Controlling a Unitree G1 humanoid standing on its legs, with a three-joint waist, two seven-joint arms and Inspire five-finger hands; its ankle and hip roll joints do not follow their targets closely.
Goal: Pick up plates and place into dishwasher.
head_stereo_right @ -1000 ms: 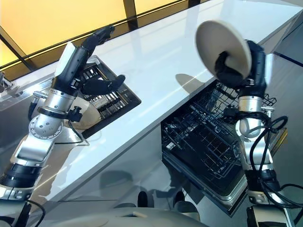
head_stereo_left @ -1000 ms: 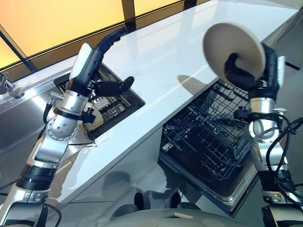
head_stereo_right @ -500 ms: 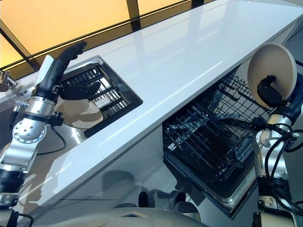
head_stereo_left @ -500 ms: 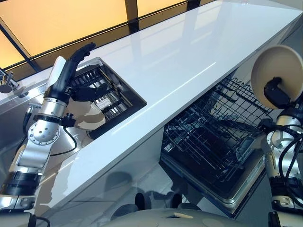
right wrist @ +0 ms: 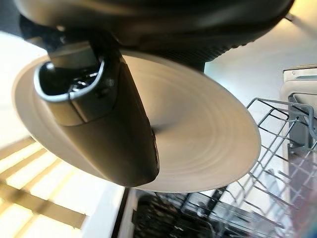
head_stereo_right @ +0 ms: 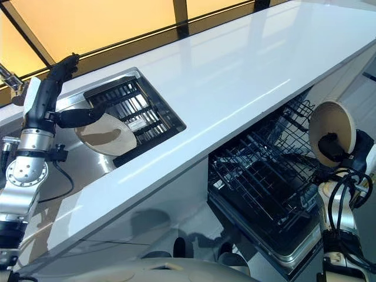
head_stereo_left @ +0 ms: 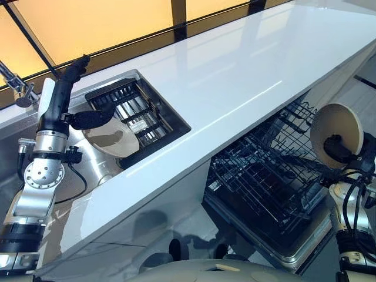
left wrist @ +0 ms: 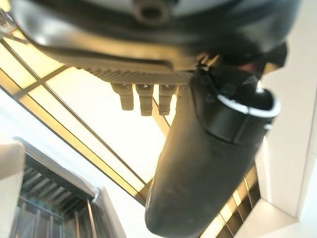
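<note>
- One plate (head_stereo_left: 336, 131) is pinched on edge by the right robot hand (head_stereo_left: 339, 148) above the dishwasher rack (head_stereo_left: 267, 176), ready for slotting.
- Left robot hand (head_stereo_left: 63, 97), fingers straight and released, hovers over the sink's second plate (head_stereo_left: 111, 136).

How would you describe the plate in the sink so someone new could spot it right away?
Start at the long white countertop and follow it to the sunken sink at its left end. The beige plate leans there against a dark slatted rack, just below the open left robot hand. The other plate is held by the right robot hand over the dishwasher rack.
</note>
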